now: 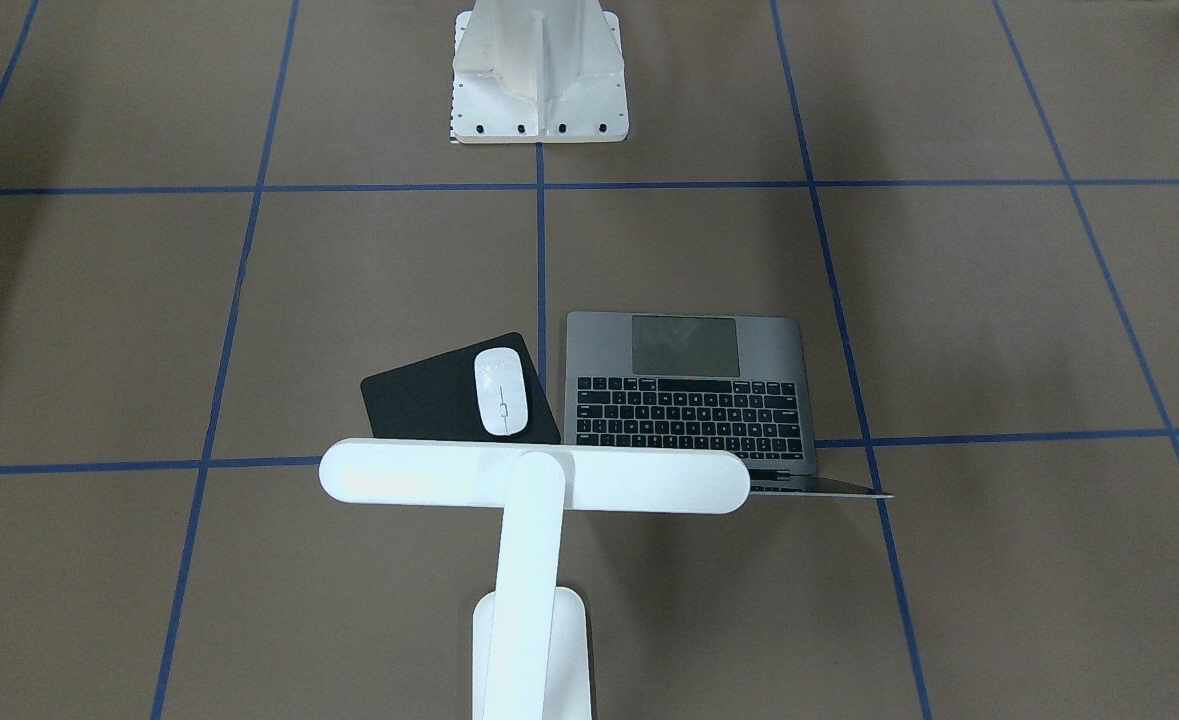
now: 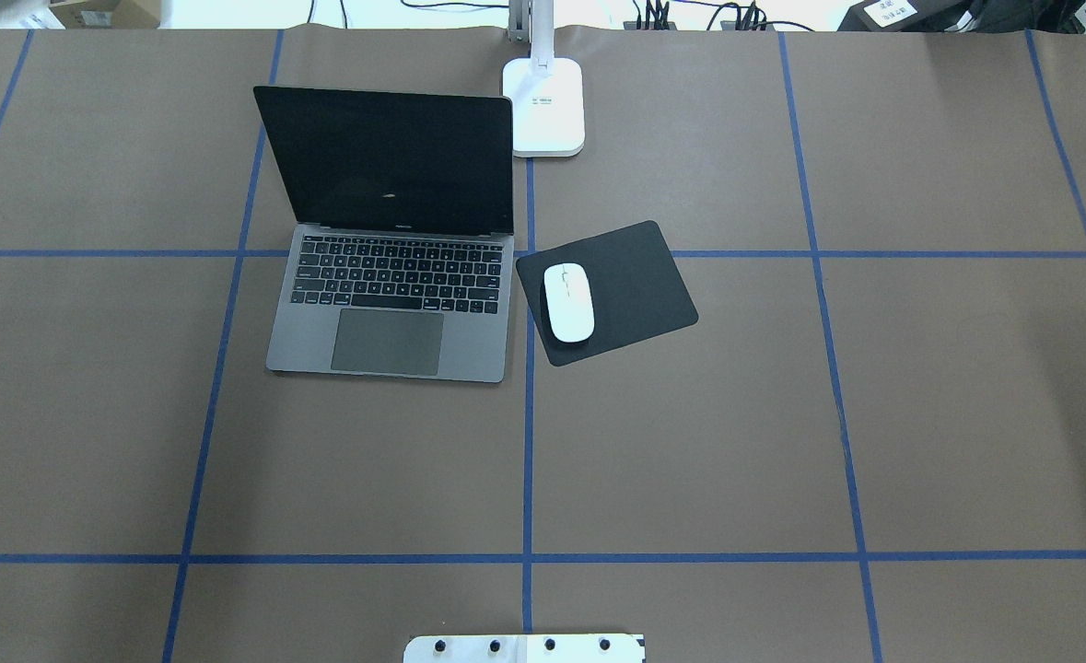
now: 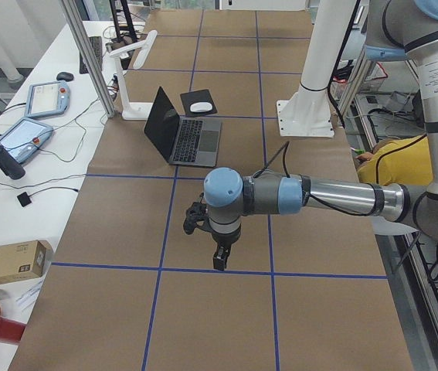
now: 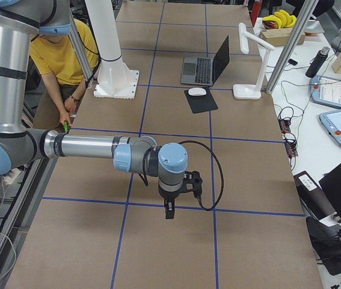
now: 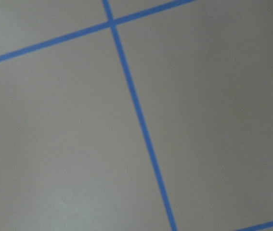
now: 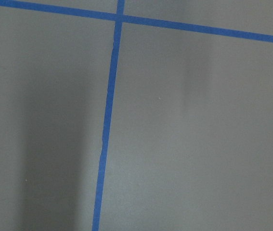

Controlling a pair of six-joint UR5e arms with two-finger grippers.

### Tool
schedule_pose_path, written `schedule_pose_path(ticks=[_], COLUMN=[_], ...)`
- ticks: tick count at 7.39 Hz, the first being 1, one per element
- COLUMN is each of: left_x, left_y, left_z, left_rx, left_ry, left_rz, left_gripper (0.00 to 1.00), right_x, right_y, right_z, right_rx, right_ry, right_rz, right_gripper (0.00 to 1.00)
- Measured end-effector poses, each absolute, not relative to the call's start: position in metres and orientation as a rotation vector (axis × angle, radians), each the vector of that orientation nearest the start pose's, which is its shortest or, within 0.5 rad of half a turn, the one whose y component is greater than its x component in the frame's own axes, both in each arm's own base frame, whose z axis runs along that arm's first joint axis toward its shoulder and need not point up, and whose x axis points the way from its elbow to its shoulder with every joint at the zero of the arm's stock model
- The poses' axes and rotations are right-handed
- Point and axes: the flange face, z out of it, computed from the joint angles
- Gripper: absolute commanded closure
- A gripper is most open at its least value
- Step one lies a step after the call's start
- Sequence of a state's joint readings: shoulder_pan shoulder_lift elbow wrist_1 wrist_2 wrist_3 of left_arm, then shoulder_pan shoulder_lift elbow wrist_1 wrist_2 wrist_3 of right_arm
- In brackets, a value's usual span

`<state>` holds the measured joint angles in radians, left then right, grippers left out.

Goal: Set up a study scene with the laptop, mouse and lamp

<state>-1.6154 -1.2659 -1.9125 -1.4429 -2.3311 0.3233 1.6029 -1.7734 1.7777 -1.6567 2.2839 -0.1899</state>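
The laptop [image 2: 386, 304] stands open with a dark screen left of the table's centre line; it also shows in the front view [image 1: 689, 400]. The white mouse [image 2: 568, 302] lies on a black pad [image 2: 635, 276] just right of the laptop. The white lamp [image 1: 534, 478] stands behind them, its base [image 2: 543, 106] at the far edge and its bar head raised high. My left gripper [image 3: 219, 259] shows only in the left side view and my right gripper [image 4: 169, 211] only in the right side view. Both hang above bare table far from the objects; I cannot tell if they are open or shut.
The white ribbed pedestal [image 1: 539, 70] stands at the robot's side of the table. Blue tape lines [image 2: 528, 442] grid the brown table cover. A person in yellow [image 4: 59, 54] crouches beside the pedestal. Tablets and cables lie on the side bench [image 3: 37, 116].
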Motion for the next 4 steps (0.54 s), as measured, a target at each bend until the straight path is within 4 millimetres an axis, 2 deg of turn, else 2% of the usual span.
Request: schedule_pose_path(ticks=[1, 2, 4], left_x=[-0.086, -0.090, -0.093], left_y=[-0.350, -0.354, -0.362], left_z=[0.649, 0.651, 0.638], left_rx=[0.034, 0.037, 0.068], left_ry=[0.770, 0.773, 0.766], left_rz=[0.205, 0.194, 0.197], left_gripper=[0.00, 0.00, 0.00], right_x=[0.081, 0.081, 0.081], right_y=[-0.398, -0.398, -0.399], right_z=[0.660, 0.659, 0.657], right_rx=[0.003, 0.005, 0.025], right_ry=[-0.717, -0.717, -0.715], right_rz=[-0.122, -0.123, -0.133], right_gripper=[0.00, 0.00, 0.00])
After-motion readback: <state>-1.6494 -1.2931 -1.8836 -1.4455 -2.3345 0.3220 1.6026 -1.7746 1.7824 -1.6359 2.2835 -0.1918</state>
